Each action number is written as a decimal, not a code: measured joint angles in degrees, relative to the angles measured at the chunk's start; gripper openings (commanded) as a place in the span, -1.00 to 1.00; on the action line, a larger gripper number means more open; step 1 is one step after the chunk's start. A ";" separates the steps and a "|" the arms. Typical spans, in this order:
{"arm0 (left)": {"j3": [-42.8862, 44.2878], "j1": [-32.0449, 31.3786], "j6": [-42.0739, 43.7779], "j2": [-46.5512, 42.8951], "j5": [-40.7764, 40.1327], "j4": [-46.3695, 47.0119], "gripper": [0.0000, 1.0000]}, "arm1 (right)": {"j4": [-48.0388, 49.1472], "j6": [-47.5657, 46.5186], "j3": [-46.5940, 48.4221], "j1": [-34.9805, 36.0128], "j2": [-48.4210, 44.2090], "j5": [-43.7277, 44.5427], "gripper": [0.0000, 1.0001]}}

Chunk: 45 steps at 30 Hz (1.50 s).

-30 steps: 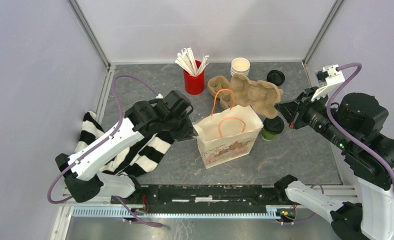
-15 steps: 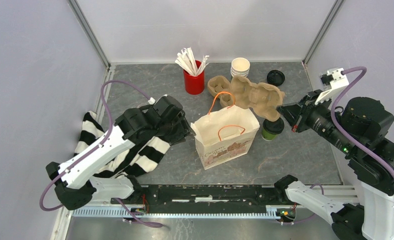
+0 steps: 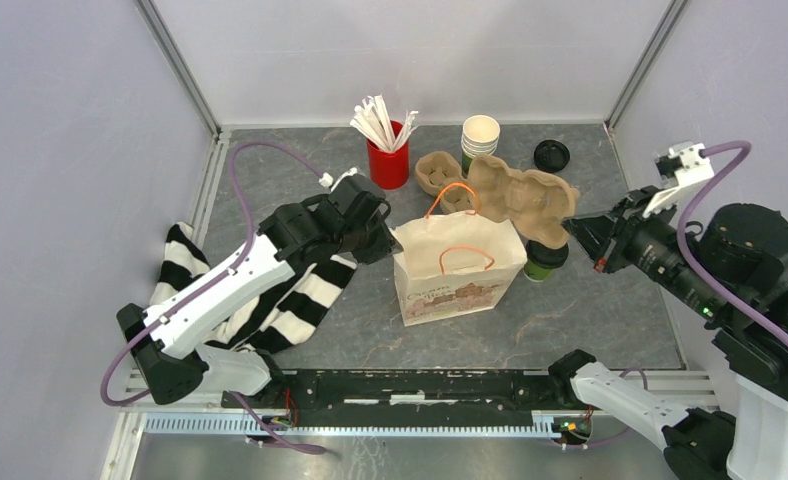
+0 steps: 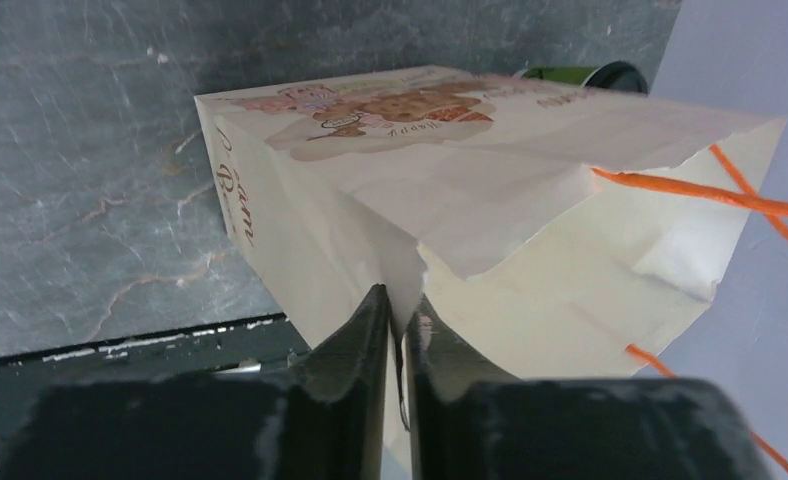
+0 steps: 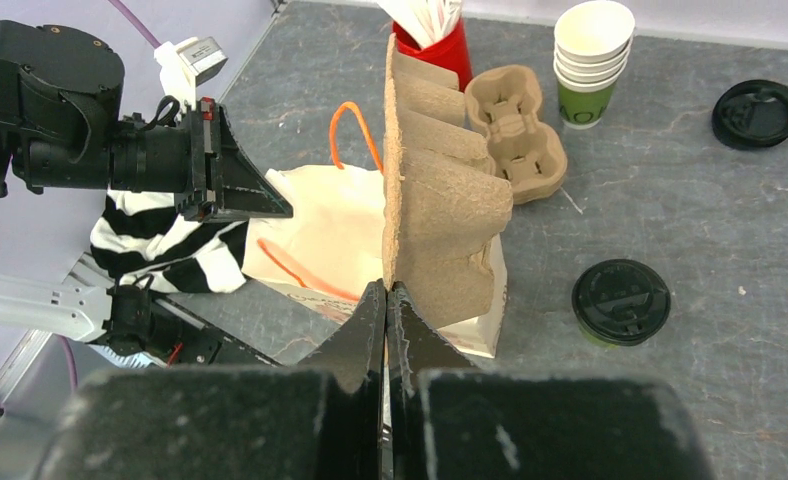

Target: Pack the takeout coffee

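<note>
The takeout coffee (image 3: 545, 259), a green cup with a black lid, stands on the table right of the paper bag (image 3: 459, 285); it also shows in the right wrist view (image 5: 621, 302). My left gripper (image 3: 382, 243) is shut on the bag's left top edge (image 4: 400, 290). The bag has orange handles and stands open. My right gripper (image 3: 575, 229) is shut on a brown pulp cup carrier (image 3: 522, 199) and holds it on edge above the bag's right side; the carrier hangs over the bag mouth in the right wrist view (image 5: 435, 200).
A second pulp carrier (image 3: 440, 172), a stack of lidless green cups (image 3: 480, 138), a lone black lid (image 3: 551, 155) and a red holder with white sticks (image 3: 388, 160) stand at the back. A black-and-white striped cloth (image 3: 270, 300) lies under the left arm.
My right gripper has barely moved with the carrier. My left gripper has shifted slightly back with the bag's edge, and the bag has moved a little right.
</note>
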 measured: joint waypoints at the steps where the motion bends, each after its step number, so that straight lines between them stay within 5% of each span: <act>1: 0.13 0.35 1.18 -0.20 -0.70 0.37 -0.89 | -0.35 -0.07 0.72 0.00 -0.04 0.26 -1.00; 11: 0.72 5.07 16.15 -2.23 -3.74 5.20 -0.96 | -1.92 -0.72 0.76 0.09 -5.53 2.82 -1.00; 20: -2.14 7.04 29.20 -5.46 -5.57 9.49 -0.96 | -1.84 -2.40 -5.05 0.11 -6.12 -7.98 -1.00; 45: -13.97 7.04 30.82 -13.70 -6.03 13.68 -0.97 | -2.23 -0.90 -13.99 0.35 -9.03 -9.57 -1.00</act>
